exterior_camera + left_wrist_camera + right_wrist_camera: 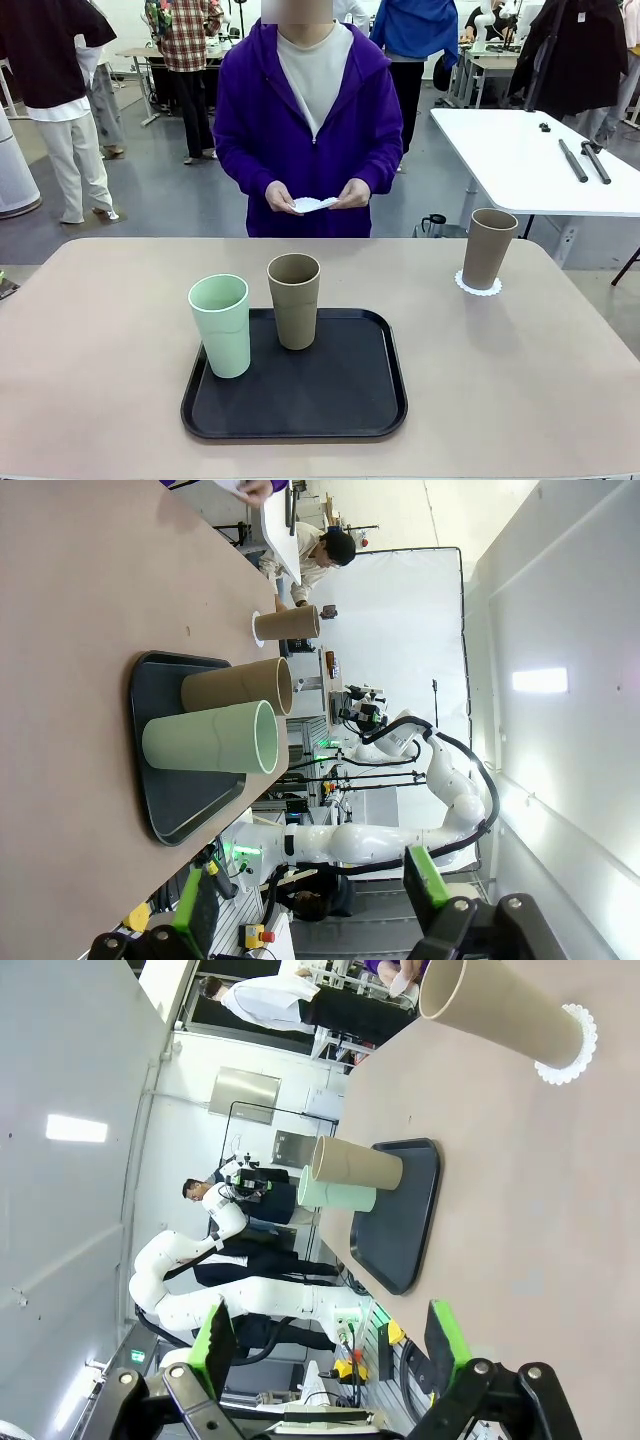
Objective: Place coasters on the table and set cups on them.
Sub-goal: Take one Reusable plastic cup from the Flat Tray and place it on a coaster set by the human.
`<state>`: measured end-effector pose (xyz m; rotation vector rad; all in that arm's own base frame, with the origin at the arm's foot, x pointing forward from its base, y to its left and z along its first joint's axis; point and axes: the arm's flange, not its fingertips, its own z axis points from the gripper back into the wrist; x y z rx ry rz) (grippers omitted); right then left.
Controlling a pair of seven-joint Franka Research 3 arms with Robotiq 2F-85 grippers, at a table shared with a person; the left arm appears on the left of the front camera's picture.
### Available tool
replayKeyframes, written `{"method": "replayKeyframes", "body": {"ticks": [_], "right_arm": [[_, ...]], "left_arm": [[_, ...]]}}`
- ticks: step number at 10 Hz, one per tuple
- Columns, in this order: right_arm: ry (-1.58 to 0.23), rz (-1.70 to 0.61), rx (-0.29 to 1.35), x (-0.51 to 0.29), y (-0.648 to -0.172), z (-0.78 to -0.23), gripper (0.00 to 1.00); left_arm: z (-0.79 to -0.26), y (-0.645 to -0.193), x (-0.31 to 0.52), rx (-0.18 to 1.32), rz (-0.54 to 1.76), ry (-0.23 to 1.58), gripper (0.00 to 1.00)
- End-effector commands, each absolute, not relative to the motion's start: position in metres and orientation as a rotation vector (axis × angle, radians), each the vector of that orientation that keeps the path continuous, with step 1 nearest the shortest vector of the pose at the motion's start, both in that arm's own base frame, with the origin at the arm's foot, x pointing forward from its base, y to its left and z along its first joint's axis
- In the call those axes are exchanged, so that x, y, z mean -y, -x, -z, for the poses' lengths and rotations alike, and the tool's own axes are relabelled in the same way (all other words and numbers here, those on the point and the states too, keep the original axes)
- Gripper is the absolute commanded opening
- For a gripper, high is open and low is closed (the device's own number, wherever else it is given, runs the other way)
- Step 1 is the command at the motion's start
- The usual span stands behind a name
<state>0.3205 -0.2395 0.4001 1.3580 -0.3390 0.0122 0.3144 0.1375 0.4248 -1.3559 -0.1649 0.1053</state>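
The left tool [310,905] and right tool [330,1345] both gape released and empty, well apart from the cups. One tan cup [489,248] stands on a coaster [478,286] far right on the desk [100,330]. The mint cup [221,325] and other tan cup [294,300] stand on the near black tray [300,420]. The person's hands [282,197] hold white coasters [313,204].

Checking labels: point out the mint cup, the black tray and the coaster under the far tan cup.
mint cup [220,330]: front view, middle of side wall.
black tray [320,392]: front view, bare floor near front.
coaster [463,283]: front view, scalloped left edge.
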Motion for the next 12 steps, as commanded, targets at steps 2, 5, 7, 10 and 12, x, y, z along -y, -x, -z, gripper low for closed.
{"method": "replayKeyframes", "body": {"ticks": [2,5,7,10,12], "right_arm": [[-1.363,-0.011,0.340,0.2400,-0.3206,-0.4002,1.00],[-1.363,-0.011,0.340,0.2400,-0.3206,-0.4002,1.00],[-1.363,-0.011,0.340,0.2400,-0.3206,-0.4002,1.00],[-1.363,-0.011,0.340,0.2400,-0.3206,-0.4002,1.00],[-1.363,-0.011,0.340,0.2400,-0.3206,-0.4002,1.00]], "left_arm": [[-0.4265,-0.3147,-0.1369,0.177,-0.104,1.366,1.00],[-0.4265,-0.3147,-0.1369,0.177,-0.104,1.366,1.00],[-0.4265,-0.3147,-0.1369,0.177,-0.104,1.366,1.00],[-0.4265,-0.3147,-0.1369,0.177,-0.104,1.366,1.00],[-0.4265,-0.3147,-0.1369,0.177,-0.104,1.366,1.00]]}}
